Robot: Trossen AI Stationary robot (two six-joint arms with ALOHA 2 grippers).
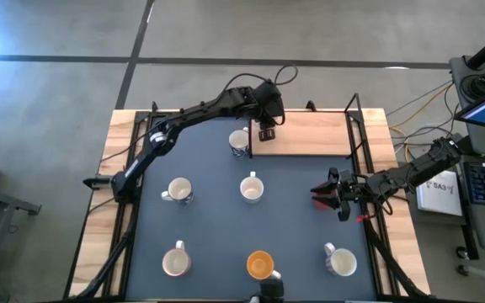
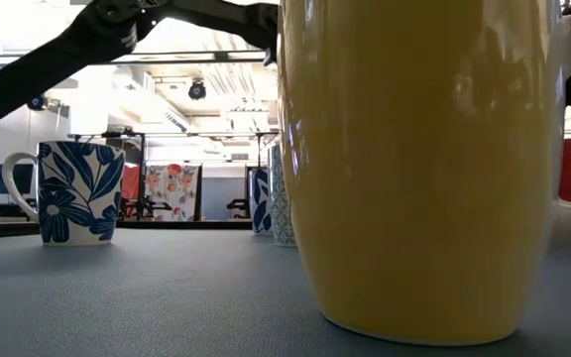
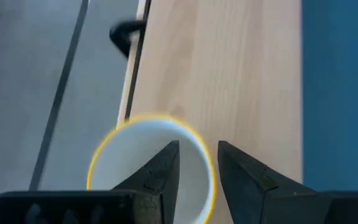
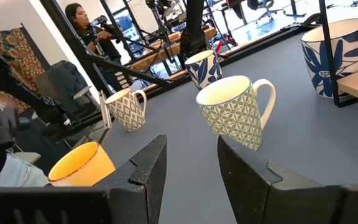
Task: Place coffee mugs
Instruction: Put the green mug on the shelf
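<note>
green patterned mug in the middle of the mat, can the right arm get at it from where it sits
Probably yes. The right gripper is open and faces the green patterned mug, with bare mat between them. Its handle points toward the blue-leaf mug by the wooden board, and nothing stands in the path.

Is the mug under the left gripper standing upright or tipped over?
Upright: the left wrist view looks straight down into the mug's round open mouth, beside the wooden board.

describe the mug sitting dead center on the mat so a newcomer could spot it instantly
Start from the dark mat that covers most of the table, below the pale wooden board. In the mat's middle stands a mug with a white inside, seen close in the right wrist view. It alone has a fine green lattice pattern with a white handle; its neighbours are blue-leaf patterned or plain orange.
</note>
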